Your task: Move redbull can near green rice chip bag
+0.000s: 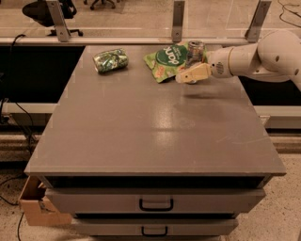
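one gripper [188, 75], tan, low over the far edge of the table [150, 136], on a white arm [256, 59] coming in from camera-right. jaw state: cannot tell; contact with the can: cannot tell.

one redbull can [195, 49], upright, just behind the jaws on the far side, lower part hidden by them. one green rice chip bag [164, 59], flat, just camera-left of the jaws; its right edge reaches the can's foot, touching or overlapping, can't tell which. one green patterned can [110, 60], on its side, well apart to camera-left of the jaws, same far strip of the top.

surface: grey flat top. two drawers below the near edge, upper [155, 200] and lower [155, 227], one dark handle each. one cardboard box [34, 204] on the floor, near-left corner.

room: three metal posts [178, 19] along a rail beyond the jaws, one dark office chair [47, 8] far left, speckled floor.
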Motion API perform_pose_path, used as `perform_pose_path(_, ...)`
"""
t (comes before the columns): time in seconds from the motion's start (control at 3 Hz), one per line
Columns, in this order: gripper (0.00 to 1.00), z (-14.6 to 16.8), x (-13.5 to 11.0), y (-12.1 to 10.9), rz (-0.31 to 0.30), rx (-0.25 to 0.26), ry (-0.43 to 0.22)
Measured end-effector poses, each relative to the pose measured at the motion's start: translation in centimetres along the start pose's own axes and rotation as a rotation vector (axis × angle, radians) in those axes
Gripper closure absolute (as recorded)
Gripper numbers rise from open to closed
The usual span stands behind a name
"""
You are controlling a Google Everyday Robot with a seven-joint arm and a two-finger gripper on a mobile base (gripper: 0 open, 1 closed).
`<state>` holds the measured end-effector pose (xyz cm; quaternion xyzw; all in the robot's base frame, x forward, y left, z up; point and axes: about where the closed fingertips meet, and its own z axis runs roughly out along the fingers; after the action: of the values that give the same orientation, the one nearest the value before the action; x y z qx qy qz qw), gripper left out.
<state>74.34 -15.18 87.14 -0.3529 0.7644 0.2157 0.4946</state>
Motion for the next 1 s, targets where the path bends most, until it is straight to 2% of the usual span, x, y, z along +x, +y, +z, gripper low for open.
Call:
perform_pose_path(0.33,0.0,-2.0,-0.5,0.1,-0.014,0.041,-0.019)
perform_pose_path(0.67,0.0,-5.4,-0.4,0.2,-0.006,0.102,-0.042)
perform_pose_path(1.0,0.0,-8.8,0.5,0.3,0.012,0.163,-0.047)
